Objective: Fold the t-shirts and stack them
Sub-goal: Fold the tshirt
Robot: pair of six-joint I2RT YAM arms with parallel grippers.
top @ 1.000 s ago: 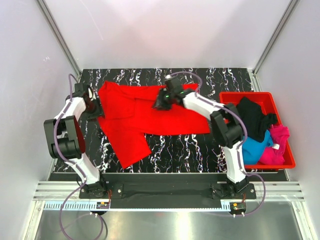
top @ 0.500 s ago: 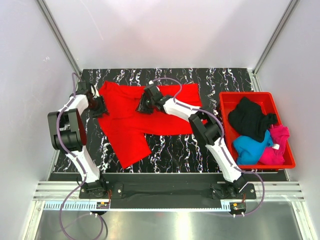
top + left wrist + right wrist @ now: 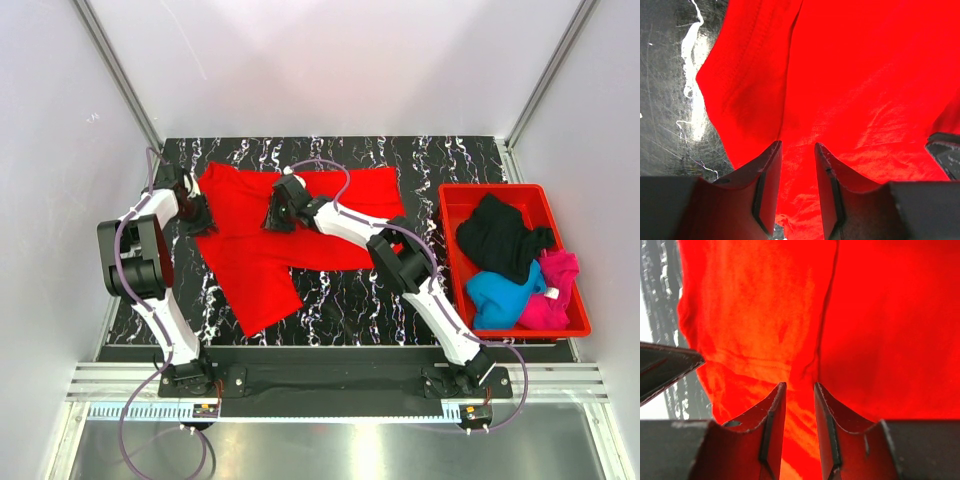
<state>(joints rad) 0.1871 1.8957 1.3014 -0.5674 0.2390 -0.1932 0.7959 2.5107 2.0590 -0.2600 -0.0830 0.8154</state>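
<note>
On the surface [image 3: 340, 295], left of centre, the red tee [image 3: 250, 260] is lying spread out. Left claw [image 3: 200, 213] is at its left edge and right claw [image 3: 272, 215] is over its middle, both just a crack open with red cloth in the gap. Other tees [image 3: 500, 235] are piled in the bin [image 3: 520, 187] on the right.

A robotics lab cell is showing here: white panels [image 3: 330, 60] and aluminium rails [image 3: 340, 378] are enclosing a black marbled bench [image 3: 340, 300] carrying a left arm [image 3: 130, 268] and right arm [image 3: 432, 302].
</note>
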